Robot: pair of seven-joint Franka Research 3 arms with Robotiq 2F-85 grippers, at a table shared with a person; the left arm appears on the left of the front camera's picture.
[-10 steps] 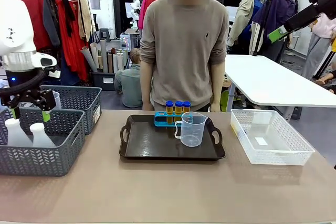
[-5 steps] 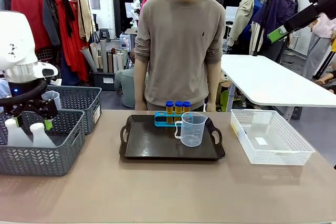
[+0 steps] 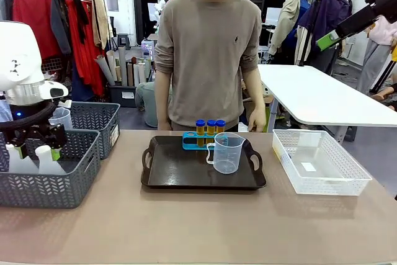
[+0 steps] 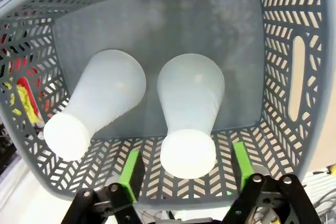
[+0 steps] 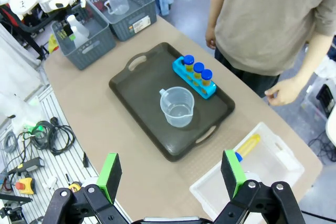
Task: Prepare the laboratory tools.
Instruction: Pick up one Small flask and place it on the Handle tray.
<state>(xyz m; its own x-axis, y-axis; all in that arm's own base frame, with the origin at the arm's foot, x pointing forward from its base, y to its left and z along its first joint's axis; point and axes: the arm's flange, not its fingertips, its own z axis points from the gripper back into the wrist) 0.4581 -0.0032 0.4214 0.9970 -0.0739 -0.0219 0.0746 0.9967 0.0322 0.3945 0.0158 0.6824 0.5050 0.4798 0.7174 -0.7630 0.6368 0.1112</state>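
While the left gripper (image 4: pixel 185 170) hangs down into the near grey mesh basket (image 4: pixel 294 77) at the left front of the desk (image 3: pixel 198 228), its fingers (image 4: pixel 130 174) stand spread. One green pad sits on each side of the mouth of a white conical flask (image 4: pixel 190 103), and a gap shows on both sides. A second flask (image 4: pixel 100 100) stands just beside it in the same basket. The right gripper (image 5: pixel 170 174) hovers high above the desk's near right part, its fingers (image 5: pixel 110 174) spread wide, looking down over the whole layout.

At mid-desk lies the dark brown tray (image 3: pixel 180 175). The clear measuring beaker (image 3: pixel 227 152) stands upright on its right half, handle towards the robot's left. Behind it, on the tray's far edge, sits the low blue rack (image 3: pixel 191 143) with three amber tubes (image 3: pixel 211 126), all blue-capped, upright in its holes. To the right of the tray, apart from it, is a white basket (image 3: pixel 347 181); the right wrist view shows a yellowish blue-capped tube (image 5: pixel 248 144) lying inside. Farther back on the left, touching the near basket, a second grey basket (image 3: pixel 102 122) holds another clear beaker (image 3: pixel 61 118). At the far side a person (image 3: pixel 208 60) stands facing the desk, one hand (image 3: pixel 256 120) hanging near its edge beyond the tray.
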